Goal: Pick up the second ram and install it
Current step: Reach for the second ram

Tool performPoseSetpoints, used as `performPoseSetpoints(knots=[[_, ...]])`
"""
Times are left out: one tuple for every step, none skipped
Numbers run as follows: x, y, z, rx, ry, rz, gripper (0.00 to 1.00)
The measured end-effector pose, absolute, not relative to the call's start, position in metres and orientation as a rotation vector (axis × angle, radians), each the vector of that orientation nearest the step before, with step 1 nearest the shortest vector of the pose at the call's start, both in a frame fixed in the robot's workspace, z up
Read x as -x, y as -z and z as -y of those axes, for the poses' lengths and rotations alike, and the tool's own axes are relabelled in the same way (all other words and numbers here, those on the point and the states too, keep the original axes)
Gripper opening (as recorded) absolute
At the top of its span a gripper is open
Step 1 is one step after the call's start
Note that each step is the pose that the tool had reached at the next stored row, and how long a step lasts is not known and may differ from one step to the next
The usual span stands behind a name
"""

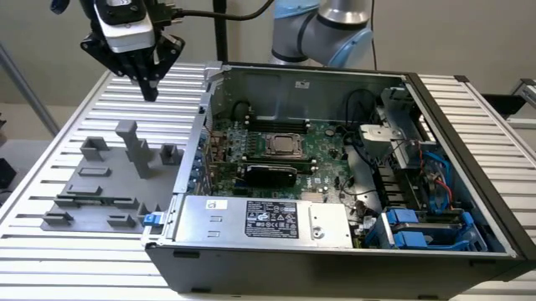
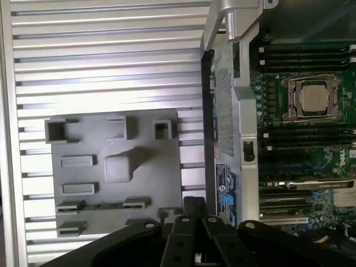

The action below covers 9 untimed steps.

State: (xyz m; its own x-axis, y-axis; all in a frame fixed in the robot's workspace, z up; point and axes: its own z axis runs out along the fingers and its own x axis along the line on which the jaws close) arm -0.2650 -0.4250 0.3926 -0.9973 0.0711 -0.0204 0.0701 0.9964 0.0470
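Note:
The second ram (image 1: 94, 200) is a thin green strip standing on edge in a slot near the front of the grey fixture plate (image 1: 80, 188); in the wrist view the ram (image 2: 103, 205) lies between two clips on the plate (image 2: 144, 183). My gripper (image 1: 150, 93) hangs high above the plate's far end, well clear of the ram, with its black fingers (image 2: 194, 214) drawn together and nothing between them. The motherboard (image 1: 277, 153) sits in the open computer case, with dark memory slots (image 2: 303, 55) beside the processor socket (image 2: 311, 97).
A tall grey post (image 1: 134, 147) and several low blocks rise from the fixture plate, below the gripper. The case's metal side wall (image 1: 201, 125) stands between plate and motherboard. A power supply (image 1: 268, 219), cables and blue drive bays (image 1: 423, 226) fill the case's near side. Ribbed table surrounds everything.

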Motion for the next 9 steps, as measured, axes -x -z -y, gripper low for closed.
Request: performPoseSetpoints(knots=[[0.27, -0.392, 0.425, -0.11, -0.072, -3.117, 0.0], [0.274, -0.391, 0.426, -0.11, -0.071, -3.117, 0.0], [0.278, -0.39, 0.426, -0.11, -0.071, -3.117, 0.0], [0.283, -0.389, 0.427, -0.11, -0.07, -3.117, 0.0], [0.287, -0.388, 0.427, -0.11, -0.07, -3.117, 0.0], [0.292, -0.387, 0.427, -0.11, -0.069, -3.117, 0.0], [0.296, -0.386, 0.428, -0.11, -0.069, -3.117, 0.0], [0.3, -0.385, 0.428, -0.11, -0.068, -3.117, 0.0], [0.305, -0.384, 0.429, -0.11, -0.068, -3.117, 0.0]])
